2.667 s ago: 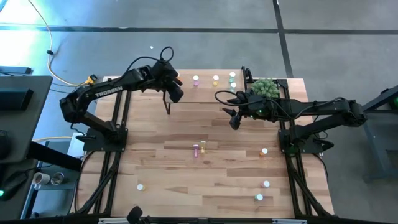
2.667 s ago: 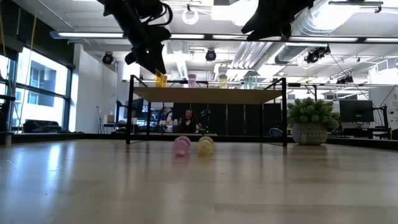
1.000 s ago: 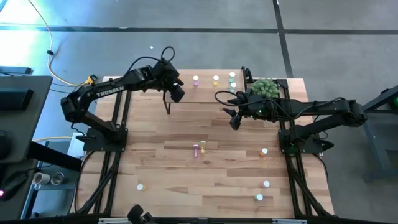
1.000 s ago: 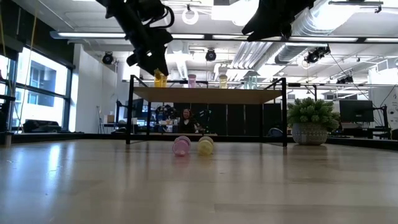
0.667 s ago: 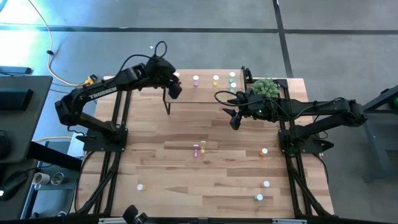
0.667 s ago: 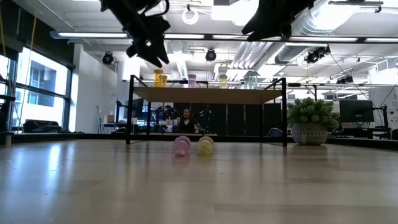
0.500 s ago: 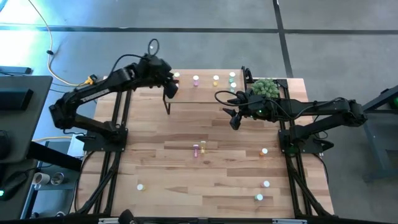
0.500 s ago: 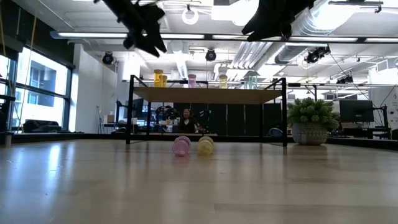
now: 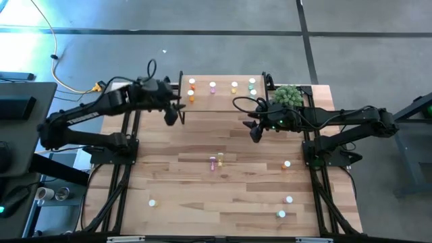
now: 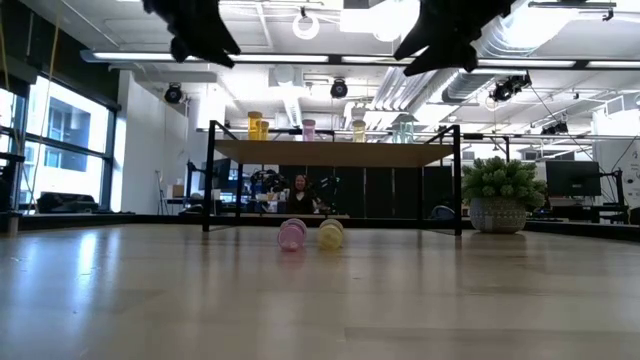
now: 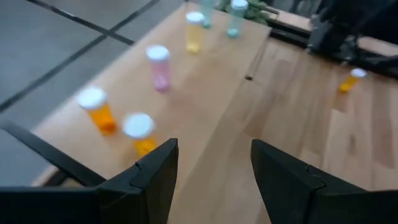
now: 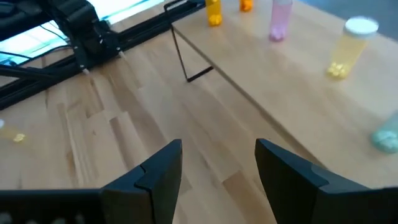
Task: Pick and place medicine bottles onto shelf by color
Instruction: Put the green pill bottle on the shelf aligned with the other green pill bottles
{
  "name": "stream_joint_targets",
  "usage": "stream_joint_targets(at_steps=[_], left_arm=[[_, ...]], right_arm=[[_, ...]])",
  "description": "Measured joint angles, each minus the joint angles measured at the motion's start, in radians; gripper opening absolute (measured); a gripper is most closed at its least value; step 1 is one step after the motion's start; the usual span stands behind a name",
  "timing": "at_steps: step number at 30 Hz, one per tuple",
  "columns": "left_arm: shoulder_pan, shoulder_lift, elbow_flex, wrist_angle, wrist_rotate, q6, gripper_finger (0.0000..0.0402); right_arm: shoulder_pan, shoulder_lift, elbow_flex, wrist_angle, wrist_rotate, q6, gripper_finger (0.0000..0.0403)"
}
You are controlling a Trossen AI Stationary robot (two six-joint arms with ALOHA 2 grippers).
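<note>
Medicine bottles (image 9: pixel 212 86) stand on the shelf (image 9: pixel 223 101).

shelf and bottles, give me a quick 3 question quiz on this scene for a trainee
1. True or false: two orange bottles stand side by side at one end of the shelf.
2. What lies on the table in front of the shelf, in the low view?
A. a pink bottle and a yellow bottle on their sides
B. two green bottles standing
C. one orange bottle
3. Fill in: the left gripper is open and holds ____.

Key: 1 true; 2 A; 3 nothing
</note>
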Motion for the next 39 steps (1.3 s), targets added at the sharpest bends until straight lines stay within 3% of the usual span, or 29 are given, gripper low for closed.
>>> stream_joint_targets(at_steps=[7, 16, 23, 29, 39], left_arm=[[-0.100, -0.078, -0.211, 0.192, 0.000, -0.128, 0.0193], [-0.270, -0.085, -0.331, 0.328, -0.033, -0.228, 0.0193], [-0.393, -0.085, -0.383, 0.422, -0.140, -0.239, 0.0193], [-0.468, -0.085, -0.402, 0.489, -0.143, -0.238, 0.0193], [-0.527, -0.085, -0.402, 0.489, -0.143, -0.289, 0.0193]], right_arm=[[0.010, 0.000, 0.000, -0.069, -0.046, 0.091, 0.0195], [0.139, 0.000, 0.000, -0.318, -0.049, 0.331, 0.0195], [0.269, 0.000, 0.000, -0.483, -0.024, 0.522, 0.0195], [0.395, 0.000, 0.000, -0.607, 0.028, 0.699, 0.0195], [0.629, 0.000, 0.000, -0.638, 0.114, 0.911, 0.0195]])
